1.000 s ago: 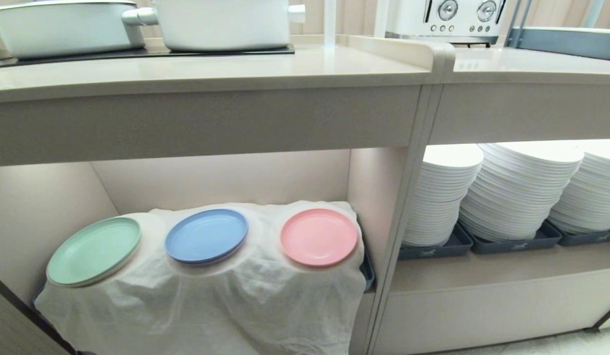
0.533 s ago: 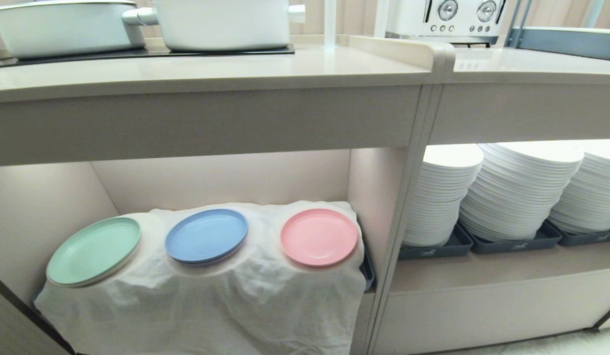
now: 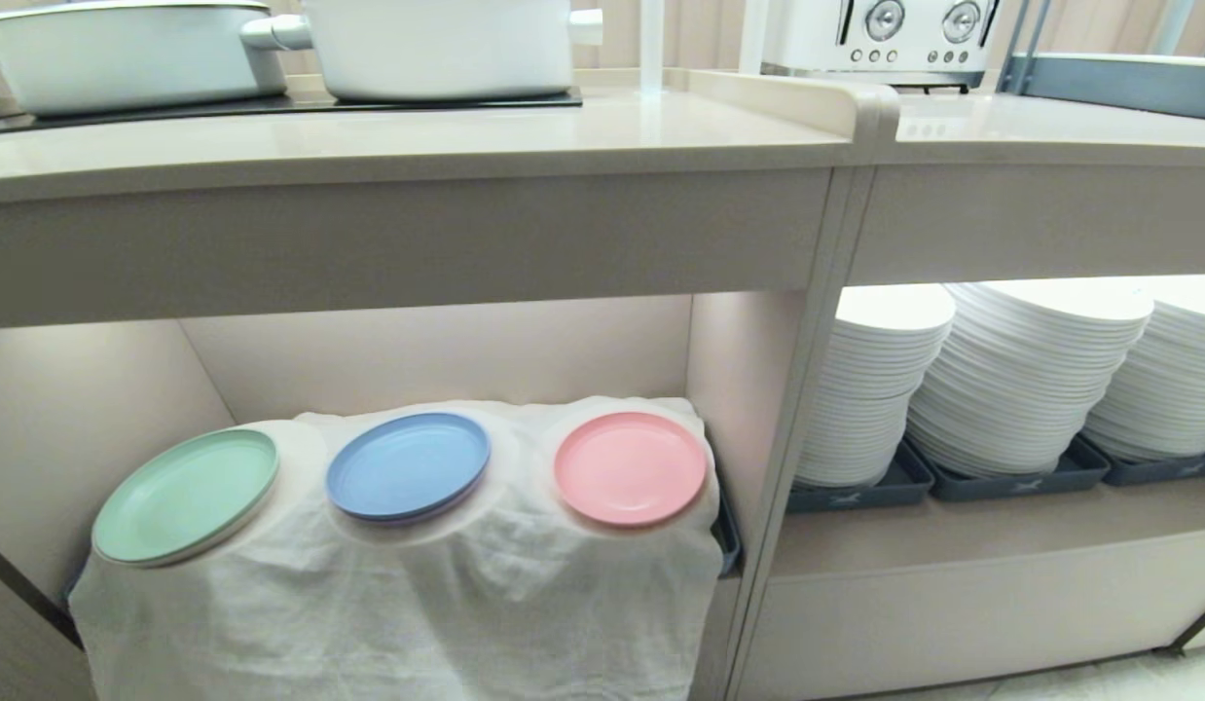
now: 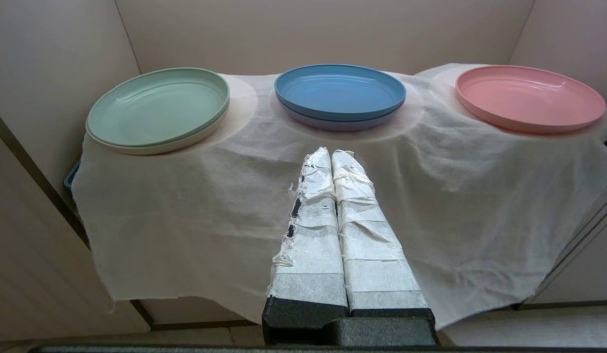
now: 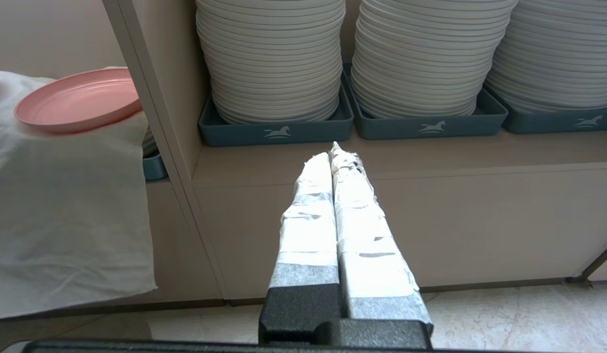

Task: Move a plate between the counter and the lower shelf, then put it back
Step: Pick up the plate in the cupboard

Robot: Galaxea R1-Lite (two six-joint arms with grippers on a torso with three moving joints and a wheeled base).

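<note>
The pink plate [image 3: 630, 466] lies on the rightmost mound of the white cloth [image 3: 418, 584] in the lower shelf [image 3: 447, 355], under the beige counter [image 3: 408, 136]. It also shows in both wrist views, pink plate [image 4: 530, 97] and pink plate [image 5: 78, 99]. My left gripper [image 4: 331, 153] is shut and empty, hanging before the cloth below the blue plate [image 4: 340, 90]. The right gripper [image 5: 331, 154] is shut and empty too, in front of the neighbouring recess. Neither arm shows in the head view.
A mint-green plate [image 3: 186, 496] and the blue plate [image 3: 409, 465] sit left of the pink one. White pans [image 3: 437, 44] stand on the black hob. Stacks of white plates [image 3: 1021, 375] in grey trays fill the right recess. A white toaster [image 3: 885, 34] stands above them.
</note>
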